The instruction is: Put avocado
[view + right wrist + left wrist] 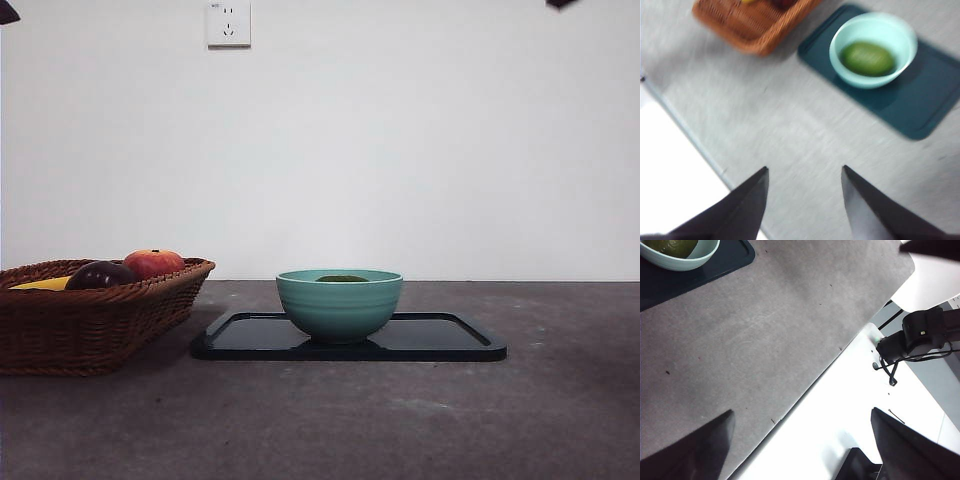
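The dull dark-green avocado (pixel 868 58) lies inside a light teal bowl (pixel 339 303) that stands on a dark tray (pixel 440 340). In the front view only the avocado's top (pixel 341 279) shows above the rim. It also shows in the left wrist view (pixel 671 246) in the bowl (pixel 690 260). My right gripper (pixel 805 180) is open and empty, high above the table, away from the bowl (pixel 873 50). My left gripper (pixel 802 432) is open and empty, over the table's edge, far from the bowl.
A wicker basket (pixel 90 320) stands at the left with a red-orange apple (pixel 153 263), a dark maroon fruit (pixel 100 275) and a yellow fruit (pixel 42 284). A wall socket (pixel 228 22) is on the white wall. Black arm tips show at both top corners (pixel 8 12).
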Tool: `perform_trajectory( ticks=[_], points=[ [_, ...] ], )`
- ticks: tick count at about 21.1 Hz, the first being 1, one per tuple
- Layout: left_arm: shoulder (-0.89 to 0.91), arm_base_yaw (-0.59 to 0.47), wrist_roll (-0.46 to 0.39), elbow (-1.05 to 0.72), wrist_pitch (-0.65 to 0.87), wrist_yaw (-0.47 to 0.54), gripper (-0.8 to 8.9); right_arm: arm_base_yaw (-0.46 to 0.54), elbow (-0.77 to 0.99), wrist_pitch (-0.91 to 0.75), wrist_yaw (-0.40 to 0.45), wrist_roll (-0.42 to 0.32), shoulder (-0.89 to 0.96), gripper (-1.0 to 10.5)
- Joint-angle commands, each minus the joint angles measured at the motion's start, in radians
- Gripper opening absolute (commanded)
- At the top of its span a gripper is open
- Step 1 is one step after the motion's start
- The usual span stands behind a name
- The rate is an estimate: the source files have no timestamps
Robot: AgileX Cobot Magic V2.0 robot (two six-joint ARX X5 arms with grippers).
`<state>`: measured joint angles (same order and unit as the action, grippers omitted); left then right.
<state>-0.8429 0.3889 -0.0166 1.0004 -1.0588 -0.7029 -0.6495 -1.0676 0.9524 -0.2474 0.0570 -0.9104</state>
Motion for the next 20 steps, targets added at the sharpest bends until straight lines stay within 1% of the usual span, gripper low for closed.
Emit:
perform_trajectory(
  ticks=[1, 2, 3, 12, 13, 14, 15, 16, 18, 19, 20],
  points=[
    [-0.004, 0.005, -0.021, 0.01, 0.003, -0.005, 4.36, -0.029, 0.042, -0.042, -0.06, 0.013, 0.011, 2.4],
    [-0.004, 0.005, -0.021, 0.01, 0.003, -0.005, 4.36, -0.039, 0.058, -0.053, -0.094, 0.013, 0.012, 2.4],
    [-0.004, 0.005, -0.021, 0.01, 0.003, -0.005, 4.36, -0.045, 0.066, -0.059, -0.107, 0.013, 0.012, 2.4],
    [-0.004, 0.005, -0.024, 0.01, 0.003, -0.005, 4.29, -0.05, 0.07, -0.069, -0.119, 0.011, 0.01, 2.4],
    [-0.004, 0.005, -0.024, 0.01, 0.003, -0.005, 4.03, -0.05, 0.07, -0.069, -0.119, 0.011, 0.01, 2.4],
    [-0.004, 0.005, -0.024, 0.01, 0.003, -0.005, 3.41, -0.05, 0.07, -0.069, -0.119, 0.011, 0.01, 2.3],
    [-0.004, 0.005, -0.024, 0.01, 0.003, -0.005, 2.7, -0.05, 0.07, -0.068, -0.119, 0.011, 0.01, 2.0],
    [-0.004, 0.005, -0.025, 0.01, 0.004, -0.005, 1.81, -0.05, 0.07, -0.067, -0.119, 0.011, 0.01, 1.4],
    [-0.004, 0.005, -0.025, 0.01, 0.004, -0.005, 0.3, -0.05, 0.07, -0.065, -0.119, 0.011, 0.01, 0.0],
    [-0.004, 0.005, -0.024, 0.01, 0.004, -0.005, 0.07, -0.05, 0.07, -0.064, -0.119, 0.011, 0.01, 0.1],
    [-0.004, 0.005, -0.024, 0.01, 0.004, -0.005, 0.08, -0.05, 0.07, -0.064, -0.12, 0.011, 0.01, 0.1]
  ],
)
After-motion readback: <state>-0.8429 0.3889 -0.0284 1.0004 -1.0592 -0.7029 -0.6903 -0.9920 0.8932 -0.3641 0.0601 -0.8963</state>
